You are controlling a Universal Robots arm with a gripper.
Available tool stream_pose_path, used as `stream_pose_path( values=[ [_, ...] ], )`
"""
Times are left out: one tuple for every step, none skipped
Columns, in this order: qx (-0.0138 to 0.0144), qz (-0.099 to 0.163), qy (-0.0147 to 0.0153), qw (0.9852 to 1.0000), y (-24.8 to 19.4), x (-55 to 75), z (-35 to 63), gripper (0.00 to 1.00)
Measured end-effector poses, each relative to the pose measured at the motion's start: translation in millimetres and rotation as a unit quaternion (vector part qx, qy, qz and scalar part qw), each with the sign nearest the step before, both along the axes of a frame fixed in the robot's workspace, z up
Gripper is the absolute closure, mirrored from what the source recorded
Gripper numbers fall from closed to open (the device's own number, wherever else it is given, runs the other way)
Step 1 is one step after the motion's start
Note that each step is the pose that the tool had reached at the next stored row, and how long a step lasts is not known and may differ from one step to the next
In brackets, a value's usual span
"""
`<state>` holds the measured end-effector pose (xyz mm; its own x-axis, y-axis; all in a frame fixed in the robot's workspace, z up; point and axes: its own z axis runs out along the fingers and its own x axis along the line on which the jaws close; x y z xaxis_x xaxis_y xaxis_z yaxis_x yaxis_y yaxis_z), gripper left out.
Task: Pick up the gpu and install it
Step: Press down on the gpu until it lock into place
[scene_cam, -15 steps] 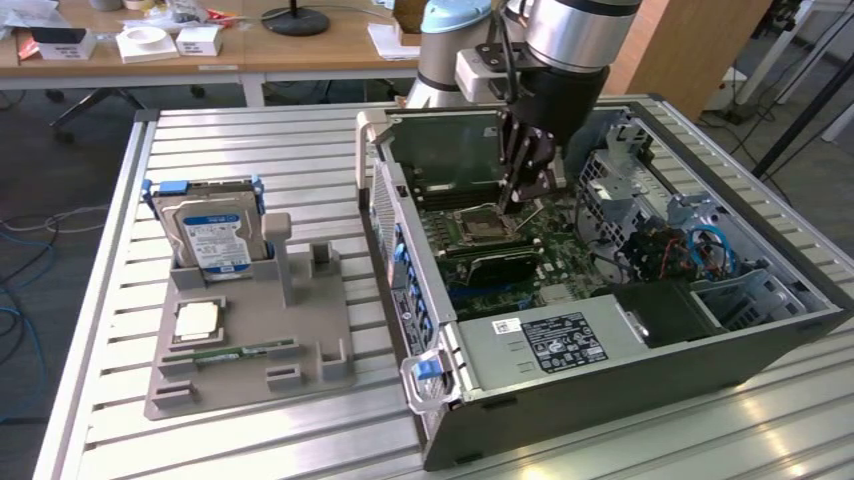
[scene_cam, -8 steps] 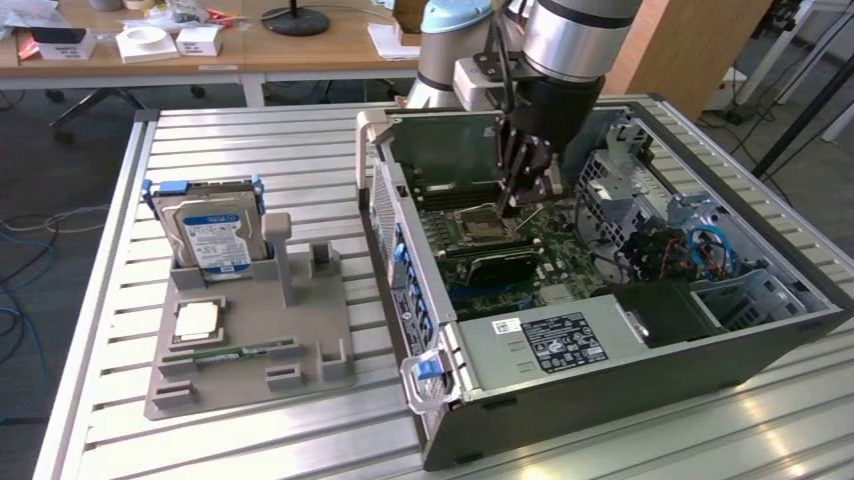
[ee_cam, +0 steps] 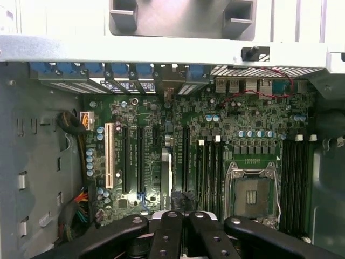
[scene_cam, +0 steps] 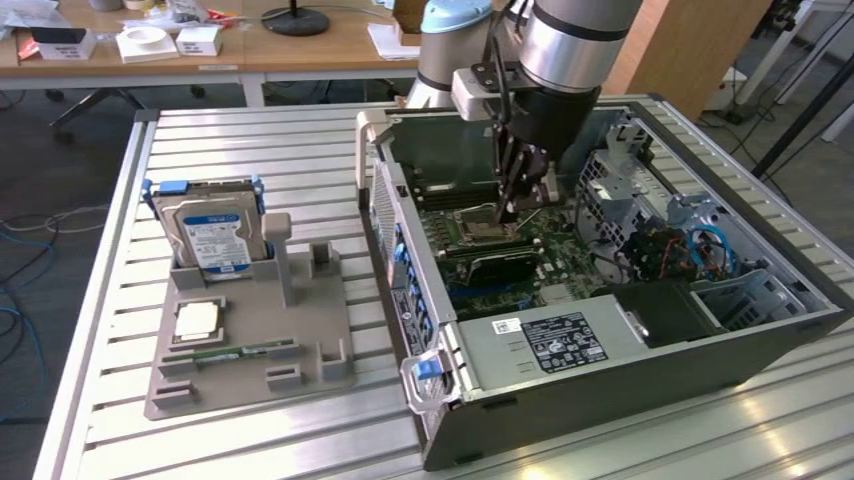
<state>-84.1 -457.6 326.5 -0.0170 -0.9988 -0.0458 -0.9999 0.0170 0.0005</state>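
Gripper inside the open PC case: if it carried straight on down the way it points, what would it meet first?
Most likely the gpu, standing on edge in a slot of the motherboard directly below the shut gripper. Depth is unclear; it may already be touching the card.

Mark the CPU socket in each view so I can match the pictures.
Exterior view: the CPU socket lies on the motherboard inside the open case, by the tip of the gripper.
Wrist view: CPU socket, between two banks of memory slots.
Shared landmark: the blue clips along the case wall.
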Motion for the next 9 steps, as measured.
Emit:
stream_pose_path(
  values=[
    [0.0000, 0.000, 0.0000, 1.0000, 0.0, 0.0, -0.2, 0.90],
    [0.0003, 0.000, -0.0001, 1.0000, 0.0, 0.0, -1.1, 0.90],
    [0.0005, 0.000, -0.0001, 1.0000, 0.0, 0.0, -2.2, 0.90],
    [0.0006, 0.000, -0.0001, 1.0000, 0.0, -0.1, -3.3, 0.90],
    [0.0008, 0.000, -0.0001, 1.0000, 0.0, -0.1, -4.5, 0.90],
    [0.0009, 0.000, -0.0001, 1.0000, 0.0, -0.1, -5.9, 0.90],
    [0.0010, 0.000, -0.0001, 1.0000, 0.0, -0.1, -7.6, 0.90],
    [0.0010, 0.000, -0.0001, 1.0000, 0.0, -0.1, -9.2, 0.90],
    [0.0011, 0.000, -0.0001, 1.0000, 0.0, -0.1, -10.9, 0.90]
  ],
)
